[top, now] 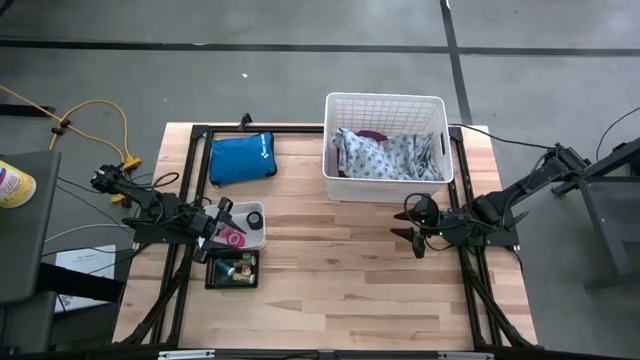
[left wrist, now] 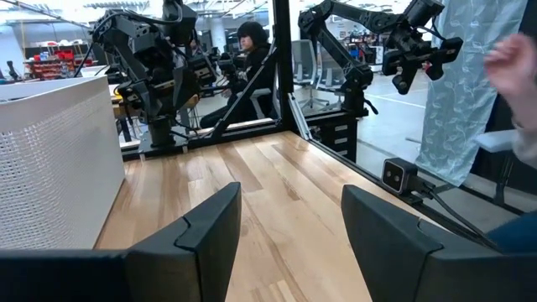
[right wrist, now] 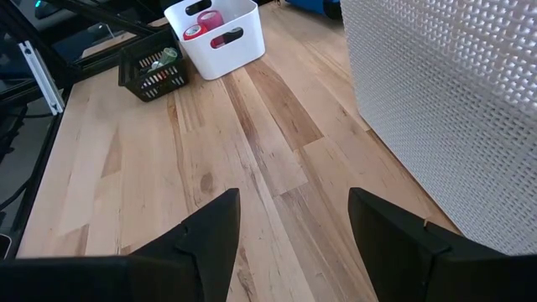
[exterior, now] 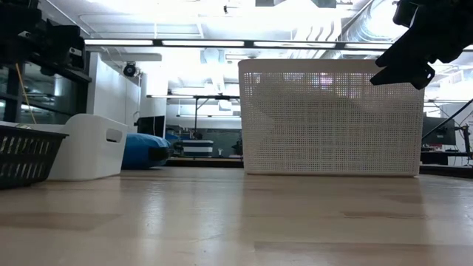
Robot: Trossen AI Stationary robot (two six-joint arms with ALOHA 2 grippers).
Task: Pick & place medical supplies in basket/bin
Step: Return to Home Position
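The gowns [top: 385, 158] sit in the white basket [top: 340, 185]. The left gripper [left wrist: 289, 210] and right gripper [right wrist: 294, 210], part open and empty, only need to go home.

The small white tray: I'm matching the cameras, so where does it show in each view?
High view: the small white tray sits left of centre.
Low view: at the left, beside the black crate.
Left wrist view: not in it.
Right wrist view: far off, beside the black crate.
Shared landmark: the large white basket, in all four views.
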